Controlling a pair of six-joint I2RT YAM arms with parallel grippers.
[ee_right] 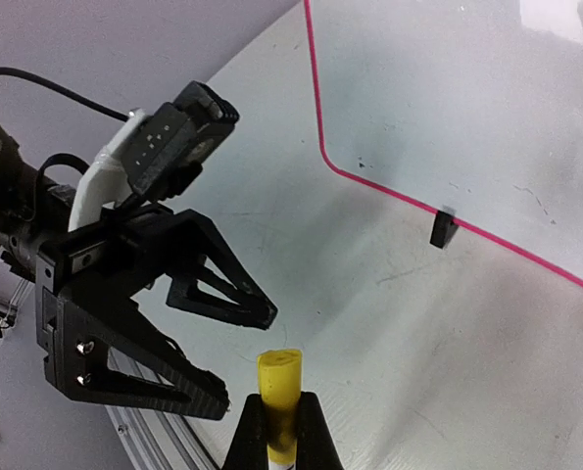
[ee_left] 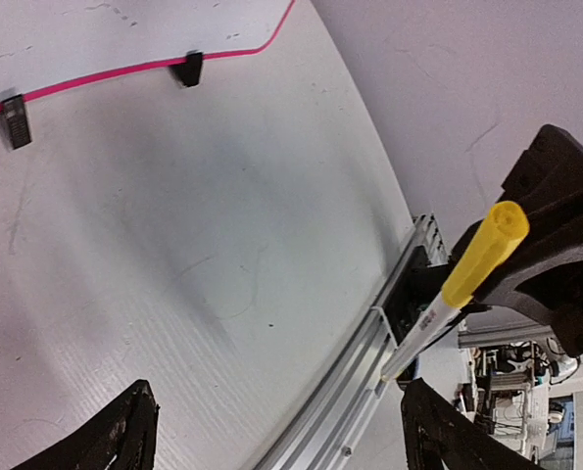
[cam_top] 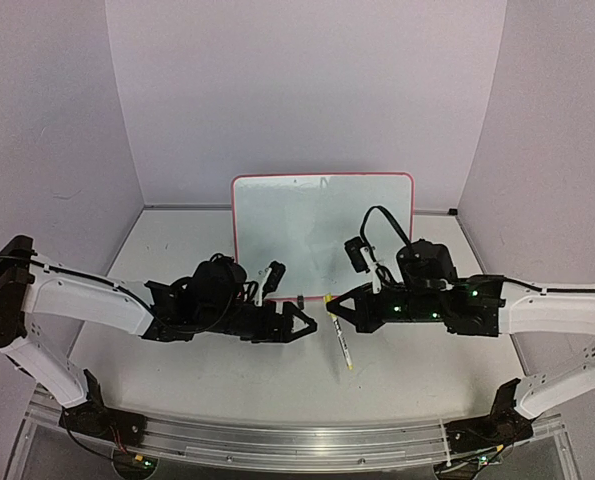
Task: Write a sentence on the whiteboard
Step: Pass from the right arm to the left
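The whiteboard (cam_top: 307, 225) stands at the back of the table with its red-pink border and black clip feet (ee_right: 443, 228). It also shows in the left wrist view (ee_left: 124, 29) and the right wrist view (ee_right: 467, 98). I can make out no sentence on it, only a few faint specks. My right gripper (cam_top: 332, 305) is shut on a white marker with a yellow cap (cam_top: 343, 348), held in front of the board's lower edge by its cap end. My left gripper (cam_top: 312, 325) is open and empty, its fingers facing the cap (ee_left: 482, 255) a short way off.
An aluminium rail (cam_top: 297, 440) runs along the near table edge and shows in the left wrist view (ee_left: 369, 362). Lilac booth walls (cam_top: 307, 90) close in the back and sides. A cable (cam_top: 387, 222) loops above the right wrist in front of the board.
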